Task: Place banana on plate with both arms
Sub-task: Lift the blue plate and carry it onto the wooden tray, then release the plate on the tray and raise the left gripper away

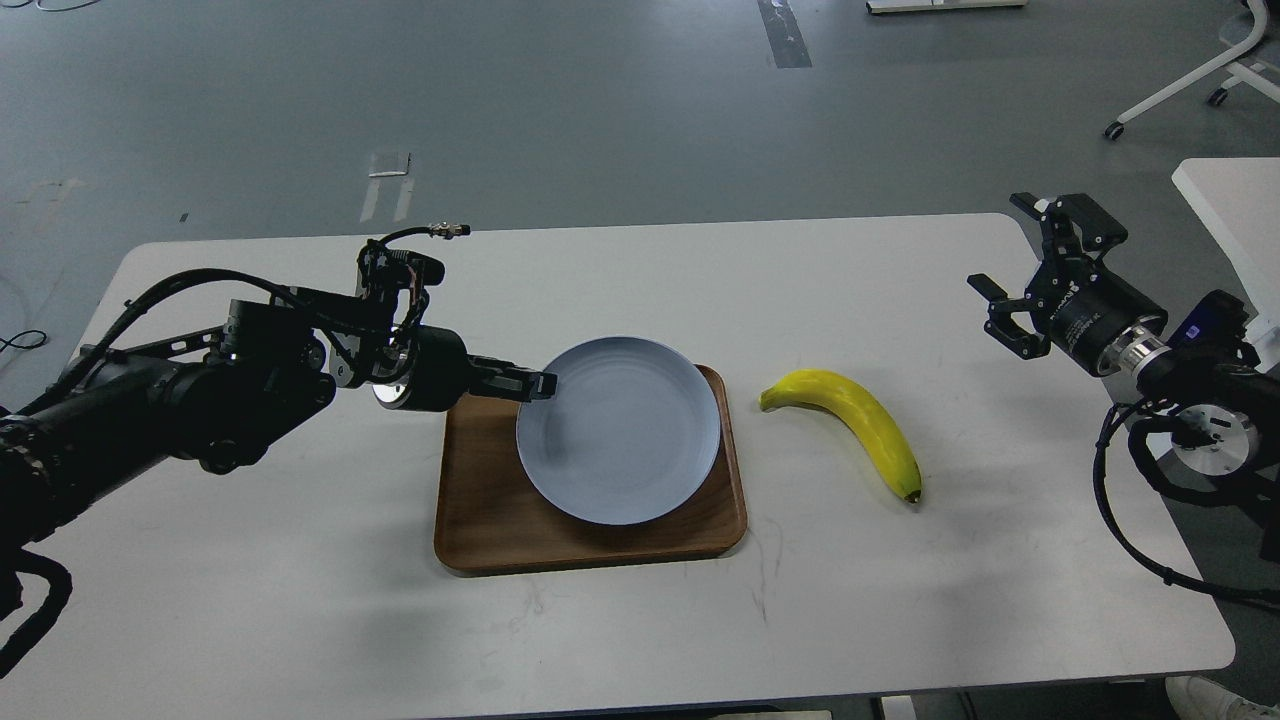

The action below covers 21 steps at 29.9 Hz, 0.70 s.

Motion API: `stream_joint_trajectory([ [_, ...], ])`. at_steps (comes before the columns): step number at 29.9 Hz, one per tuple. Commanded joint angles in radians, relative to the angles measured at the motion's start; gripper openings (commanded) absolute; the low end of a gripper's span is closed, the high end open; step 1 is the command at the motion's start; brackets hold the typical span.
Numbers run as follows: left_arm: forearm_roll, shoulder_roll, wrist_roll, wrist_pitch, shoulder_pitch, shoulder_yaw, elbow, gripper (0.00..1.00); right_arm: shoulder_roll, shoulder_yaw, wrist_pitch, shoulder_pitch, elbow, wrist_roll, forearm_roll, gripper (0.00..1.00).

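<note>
The banana [848, 424] lay flat on the white table [300, 600], right of centre, bright yellow, greenish stem toward the plate [620, 445], dark tip toward the near edge. The pale blue-grey plate was held empty above the brown tray [480, 520], toward its far right corner.

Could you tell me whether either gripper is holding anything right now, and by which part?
The left gripper holds the plate by its rim. The right gripper is open and empty.
</note>
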Motion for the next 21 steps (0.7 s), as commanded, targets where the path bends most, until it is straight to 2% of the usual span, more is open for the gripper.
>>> stream_joint_trajectory([
  [1, -0.002, -0.005, 0.0, 0.0, 0.0, 0.043, 0.005, 0.0, 0.0, 0.0, 0.0, 0.0, 0.001, 0.0, 0.0, 1.0],
  [19, -0.005, -0.023, 0.003, 0.0, 0.008, 0.048, 0.054, 0.0, 0.003, -0.002, 0.0, 0.0, 0.001, 0.0, 0.0, 1.0],
  [21, -0.005, -0.023, 0.003, 0.0, 0.008, 0.048, 0.053, 0.24, 0.003, -0.002, 0.0, -0.001, 0.001, 0.0, 0.0, 1.0],
])
